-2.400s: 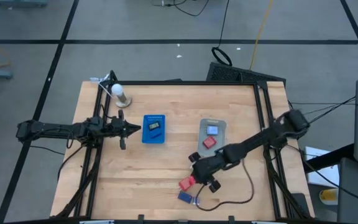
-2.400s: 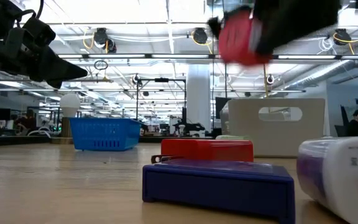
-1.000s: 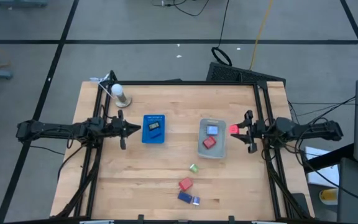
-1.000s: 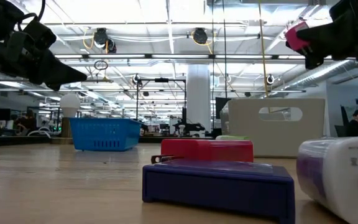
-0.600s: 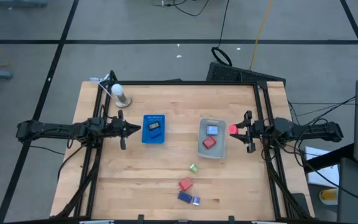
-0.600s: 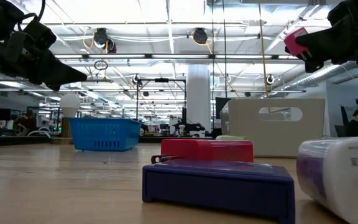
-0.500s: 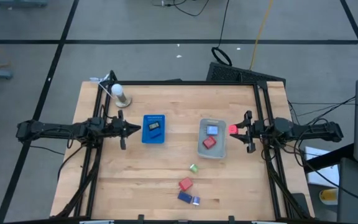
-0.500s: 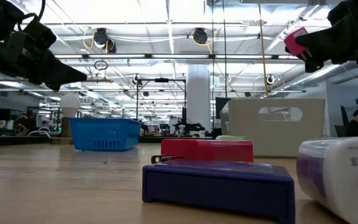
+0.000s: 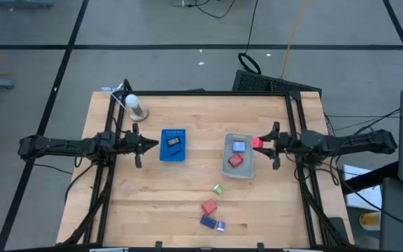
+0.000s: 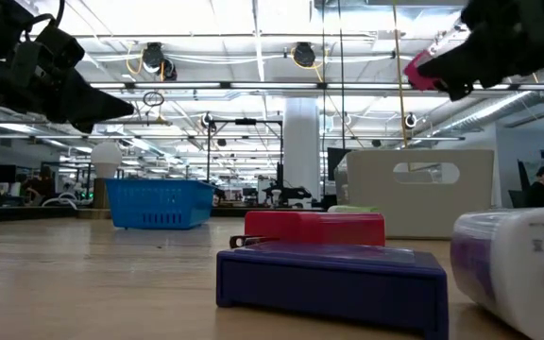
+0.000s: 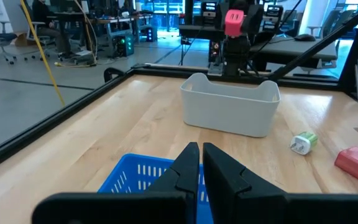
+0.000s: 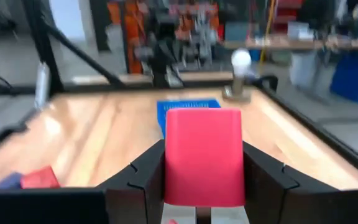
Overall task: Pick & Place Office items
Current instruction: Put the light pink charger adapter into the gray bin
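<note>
Red block [image 9: 257, 143] held in the right gripper [image 9: 262, 145] hangs just beside the grey bin's [image 9: 247, 168] rim; released here, it may miss, while the left gripper [image 9: 152, 144], pinched empty, waits beside the blue tray [image 9: 173, 157].

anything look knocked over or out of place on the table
Nothing looks spilled or damaged. Loose items lie on the bare wood: a green piece, a red block and a blue block. The right gripper holds another red block beside the grey bin.
</note>
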You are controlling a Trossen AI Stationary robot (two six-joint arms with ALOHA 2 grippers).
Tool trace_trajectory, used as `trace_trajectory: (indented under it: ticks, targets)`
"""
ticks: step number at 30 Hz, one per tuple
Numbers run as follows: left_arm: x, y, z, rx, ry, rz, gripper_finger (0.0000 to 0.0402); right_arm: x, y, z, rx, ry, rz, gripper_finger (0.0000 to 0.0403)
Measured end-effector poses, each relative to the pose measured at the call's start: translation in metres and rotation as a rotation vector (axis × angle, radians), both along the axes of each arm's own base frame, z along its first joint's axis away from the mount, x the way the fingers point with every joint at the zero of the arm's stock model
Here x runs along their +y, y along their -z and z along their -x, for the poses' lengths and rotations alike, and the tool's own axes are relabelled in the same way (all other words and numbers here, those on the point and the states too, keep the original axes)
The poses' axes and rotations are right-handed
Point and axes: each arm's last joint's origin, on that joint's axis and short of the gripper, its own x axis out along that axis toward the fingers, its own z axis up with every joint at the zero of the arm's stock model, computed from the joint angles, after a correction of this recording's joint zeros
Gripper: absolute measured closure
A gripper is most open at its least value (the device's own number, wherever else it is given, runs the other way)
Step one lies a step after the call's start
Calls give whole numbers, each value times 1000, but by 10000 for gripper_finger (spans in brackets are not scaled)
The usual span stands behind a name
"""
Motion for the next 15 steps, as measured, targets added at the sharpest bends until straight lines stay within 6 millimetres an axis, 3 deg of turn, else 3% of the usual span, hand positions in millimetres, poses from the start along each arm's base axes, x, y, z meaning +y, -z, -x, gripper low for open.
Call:
trace_trajectory:
  ticks: [6,15]
  targets:
    - [0,0,0,1,0,1,376,-3,-7,-39,285,40,19,255]
    - [0,2,0,20,2,3,376,-10,20,-80,545,53,0,255]
